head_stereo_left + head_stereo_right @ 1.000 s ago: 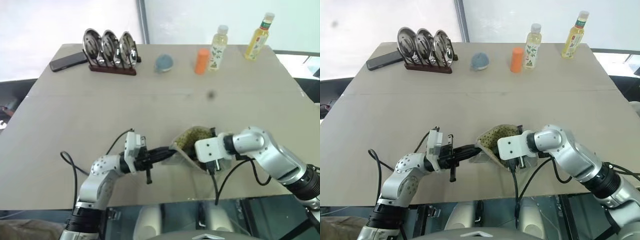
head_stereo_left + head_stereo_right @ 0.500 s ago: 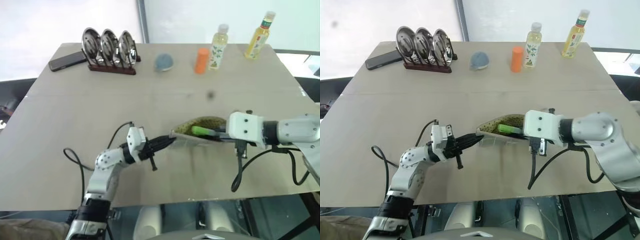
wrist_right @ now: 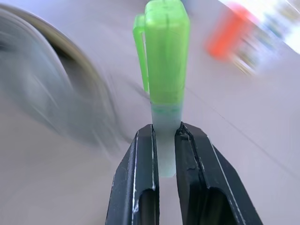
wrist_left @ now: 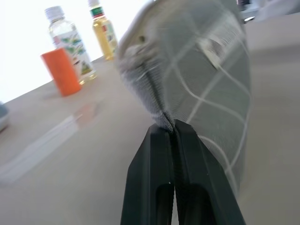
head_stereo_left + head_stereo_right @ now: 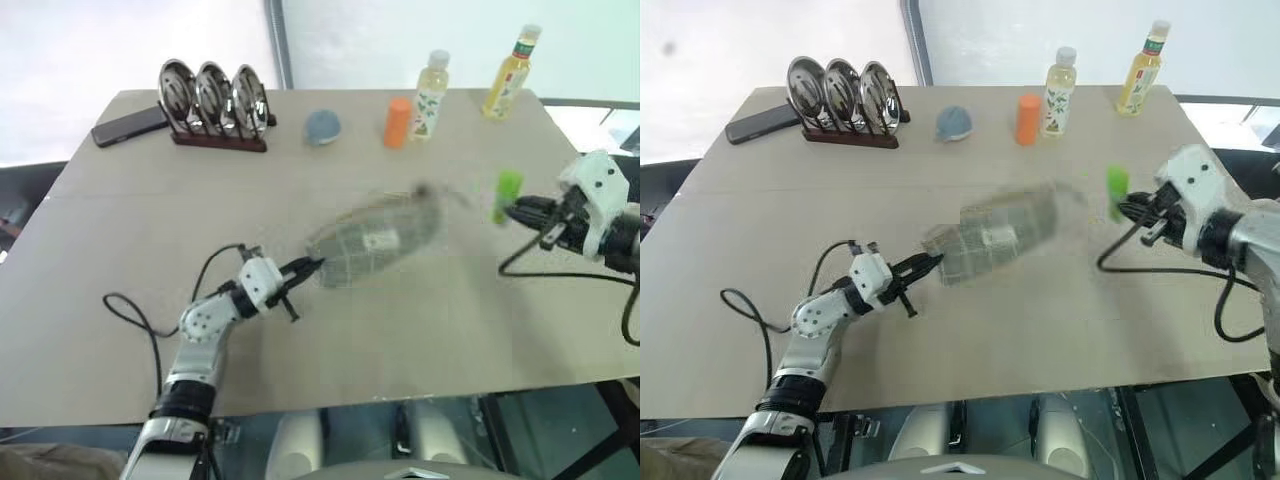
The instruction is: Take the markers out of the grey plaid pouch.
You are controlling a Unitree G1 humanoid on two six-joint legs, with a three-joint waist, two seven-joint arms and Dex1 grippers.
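Marker pinched upright in right gripper, well clear of pouch at nine o'clock. Pouch corner clamped by left gripper.

Along the table's far edge: phone, plate rack, perhaps a blue-grey lump, orange cylinder, two bottles.

My left tool sits at about seven o'clock in the head view, forearm low, fingers pressed together on a corner of the grey plaid pouch and aimed toward two o'clock. My right tool is out at three o'clock, arm stretched wide, pinching the pale barrel of the green-capped marker.
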